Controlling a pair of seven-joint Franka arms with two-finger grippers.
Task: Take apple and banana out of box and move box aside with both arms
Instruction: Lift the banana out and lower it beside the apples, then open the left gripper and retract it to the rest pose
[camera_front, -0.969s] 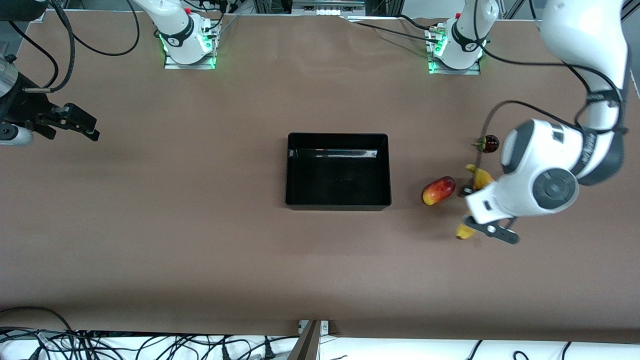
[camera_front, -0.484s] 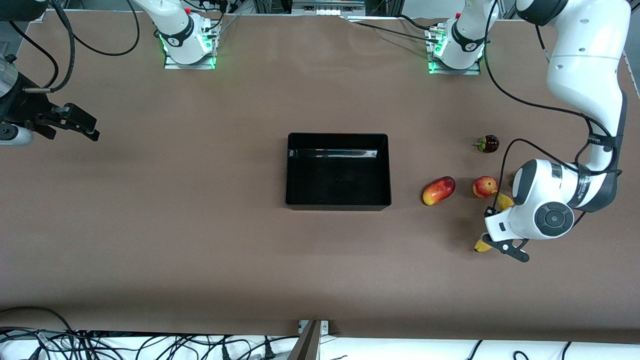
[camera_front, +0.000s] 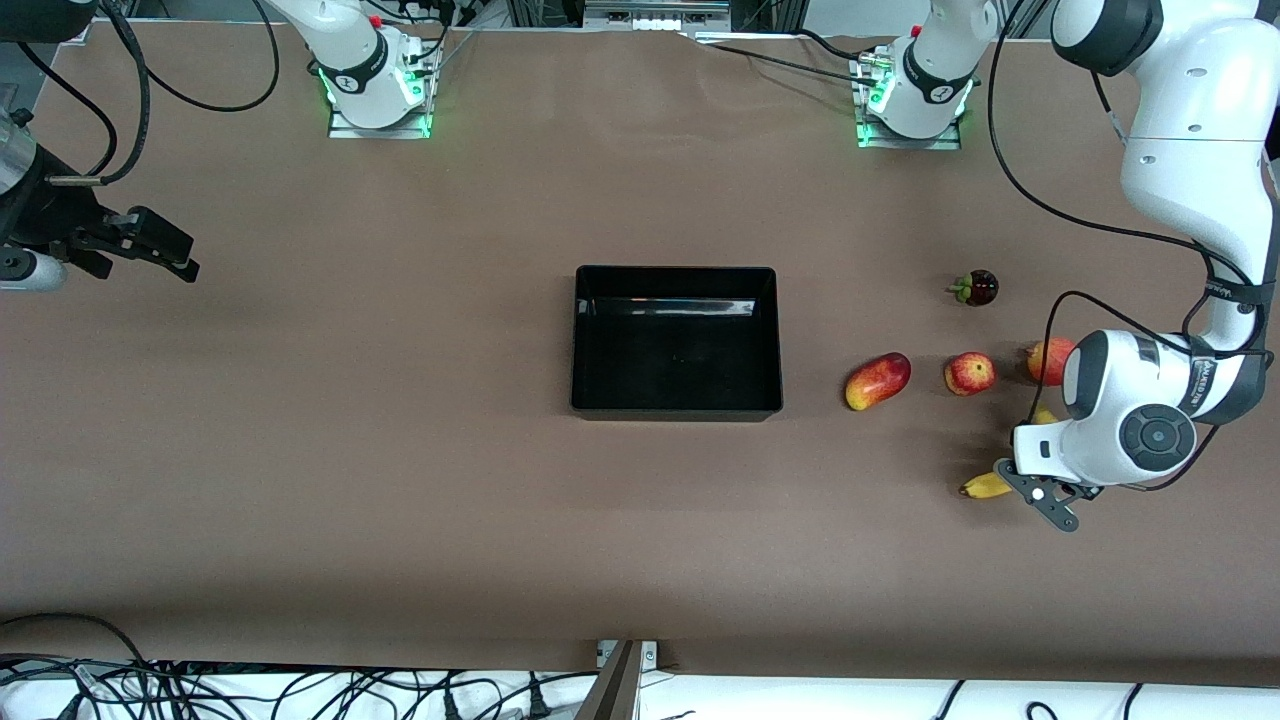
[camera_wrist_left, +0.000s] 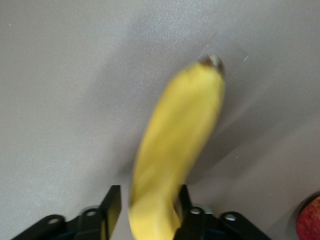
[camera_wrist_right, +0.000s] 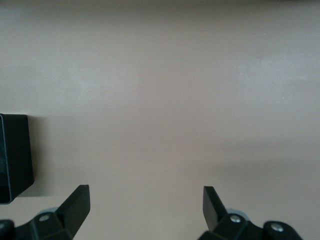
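The yellow banana (camera_wrist_left: 175, 145) lies on the table between the fingers of my left gripper (camera_wrist_left: 147, 192), which is open: one finger (camera_wrist_left: 112, 205) stands clear of the peel, the other sits against it. In the front view the left arm's wrist (camera_front: 1130, 430) covers most of the banana (camera_front: 985, 486); only its two ends show, nearer the camera than the red apple (camera_front: 969, 373). The black box (camera_front: 676, 340) sits mid-table. My right gripper (camera_front: 170, 248) waits open over bare table at the right arm's end, with nothing between its fingers (camera_wrist_right: 75, 200).
A red-yellow mango (camera_front: 877, 381) lies between the box and the apple. A dark purple fruit (camera_front: 976, 288) lies farther from the camera. Another round red fruit (camera_front: 1048, 360) peeks out beside the left arm. The box corner (camera_wrist_right: 15, 155) shows in the right wrist view.
The left arm carried the banana toward its own end of the table and lower, uncovering the apple and the other red fruit. Its jaws have parted. The right arm has not moved.
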